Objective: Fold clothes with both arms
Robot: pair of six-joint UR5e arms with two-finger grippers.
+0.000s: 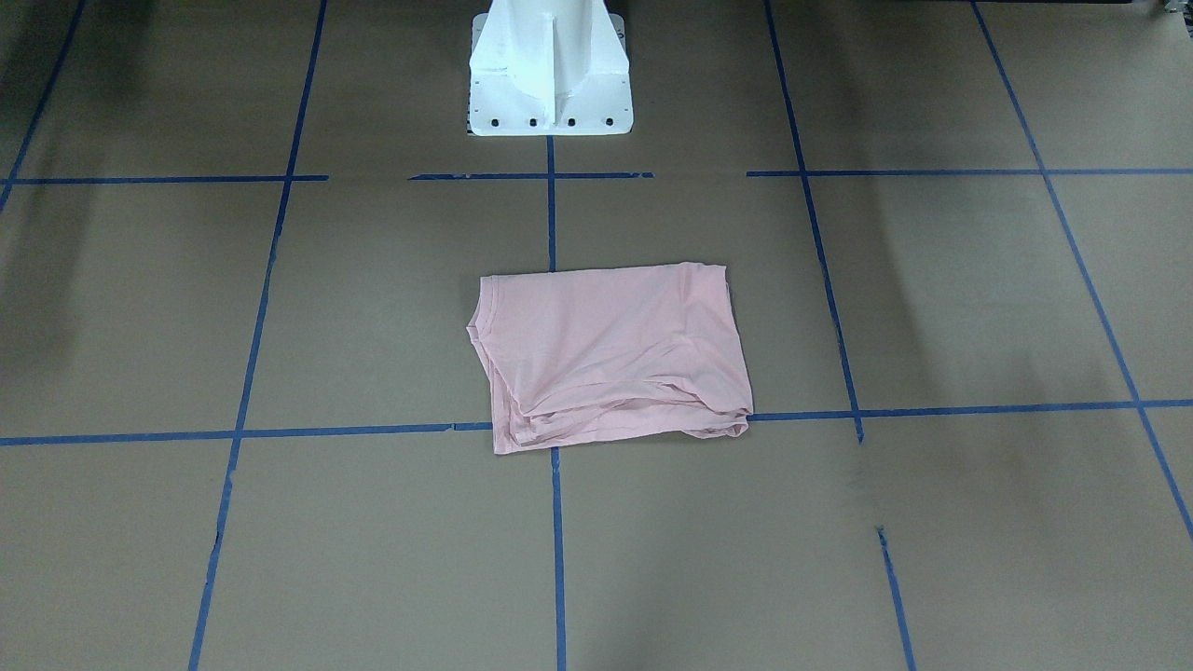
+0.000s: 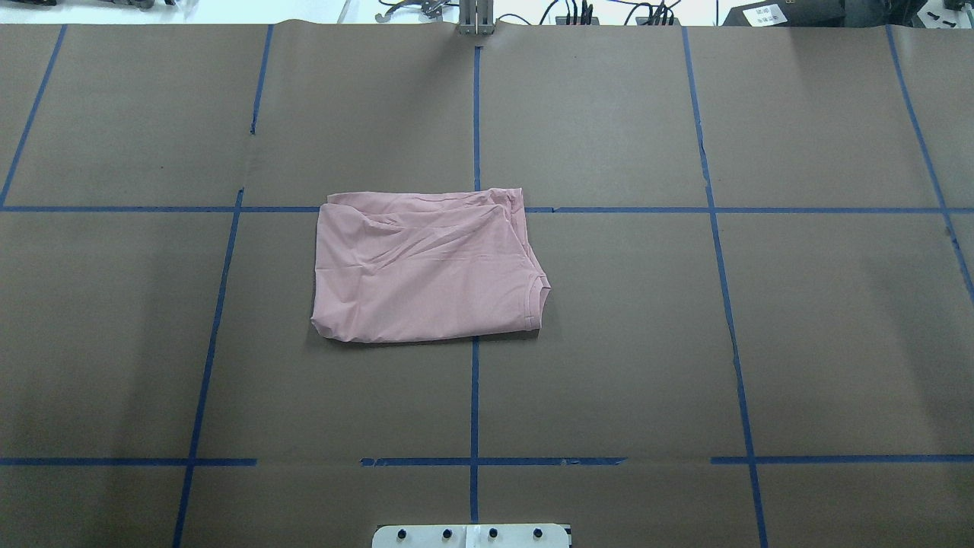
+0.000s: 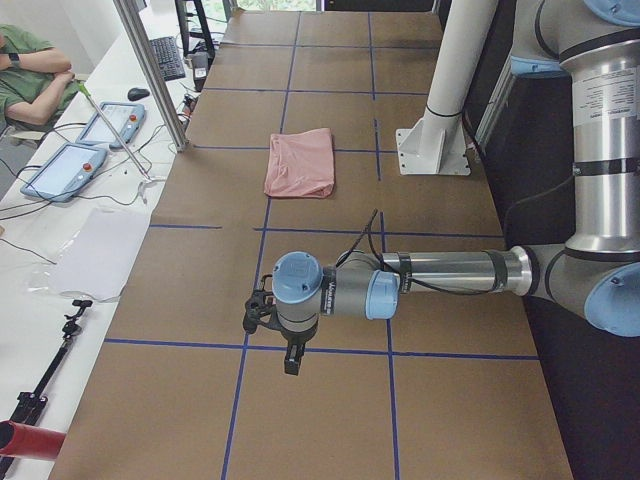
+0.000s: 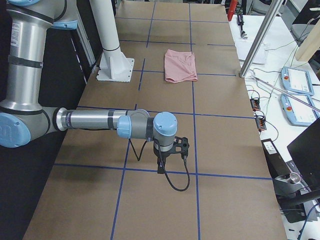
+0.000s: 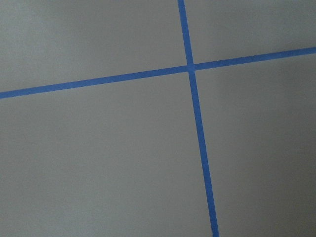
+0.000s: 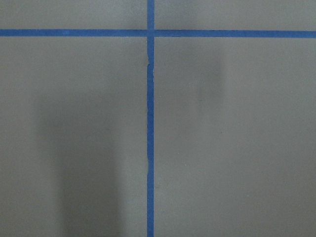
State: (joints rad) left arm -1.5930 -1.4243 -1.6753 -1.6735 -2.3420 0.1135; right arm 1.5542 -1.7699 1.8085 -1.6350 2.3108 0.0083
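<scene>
One pale pink T-shirt (image 2: pixel 426 266) lay folded into a rough rectangle near the middle of the tabletop (image 2: pixel 609 342), mostly left of the centre tape line, with one white pedestal (image 1: pixel 550 65) on the near side of it. Its plain knit face was softly wrinkled, with stacked layers along the far edge and a ribbed collar at the right. The tabletop was matte brown paper gridded with blue tape. Two silver-grey arms reached over opposite halves, well apart from the shirt. Both the left hand (image 3: pixel 258 313) and the right hand (image 4: pixel 181 146) were wide open.
</scene>
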